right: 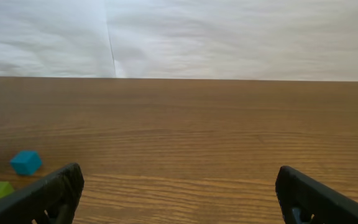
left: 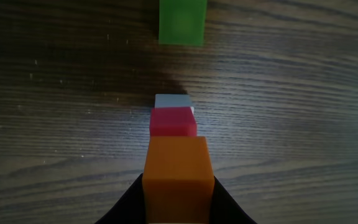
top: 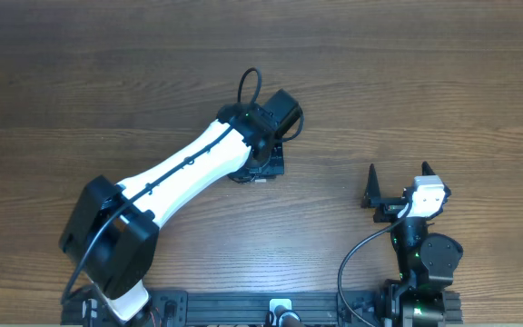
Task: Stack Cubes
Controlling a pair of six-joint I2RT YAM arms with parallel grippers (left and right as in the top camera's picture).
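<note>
We see the left gripper (left: 179,208), jaws clenched on the orange cube (left: 178,171), above the red cube (left: 173,121) stacked on the grey cube (left: 173,101); the green cube (left: 181,22) and blue cube (right: 26,162) lie unstacked on the counter (left: 291,124), and the right gripper (right: 179,193) has its jaws released.

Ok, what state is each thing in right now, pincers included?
Left pincer: shut on orange cube.
Orange cube: gripped, above red cube.
Red cube: apparently stacked on grey cube.
Grey cube: on wooden table, beneath red.
Green cube: loose on table.
Blue cube: loose on table.
Right pincer: open, empty.
</note>
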